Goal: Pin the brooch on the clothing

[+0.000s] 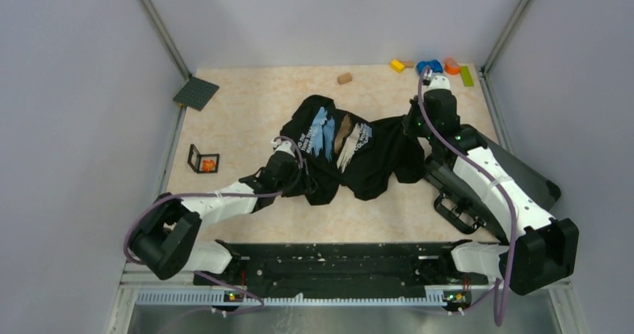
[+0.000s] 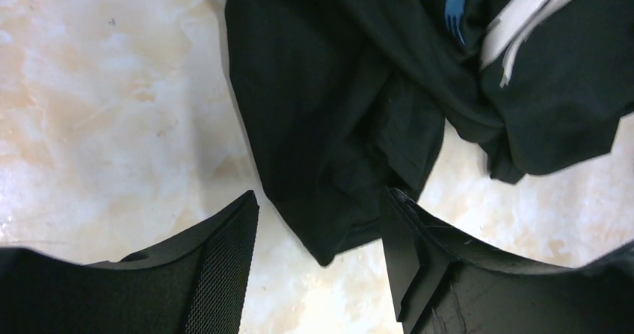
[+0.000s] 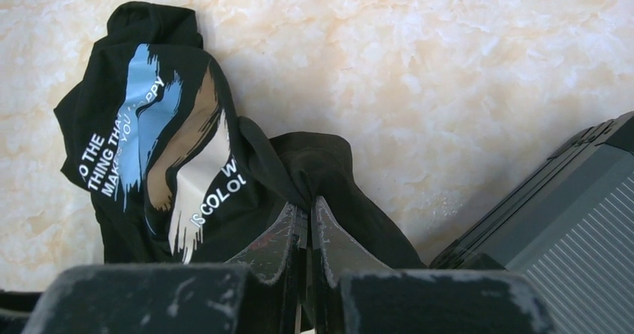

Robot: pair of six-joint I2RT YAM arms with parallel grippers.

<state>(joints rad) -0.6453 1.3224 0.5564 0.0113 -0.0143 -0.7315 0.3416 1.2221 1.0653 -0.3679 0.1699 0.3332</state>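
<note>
The black T-shirt lies crumpled mid-table, its blue, brown and white print facing up. My right gripper is shut on a fold of its black fabric at the shirt's right side; the right wrist view shows the jaws pinching that fold, with the print to the left. My left gripper is open at the shirt's lower left edge. In the left wrist view a hanging corner of the shirt lies between the spread fingers, untouched. The tiny orange-red brooch sits in a small black-framed clear box at the left.
A dark grey hard case lies under the right arm, also showing in the right wrist view. A dark square plate is at the back left. Toy blocks and a brown piece line the back edge.
</note>
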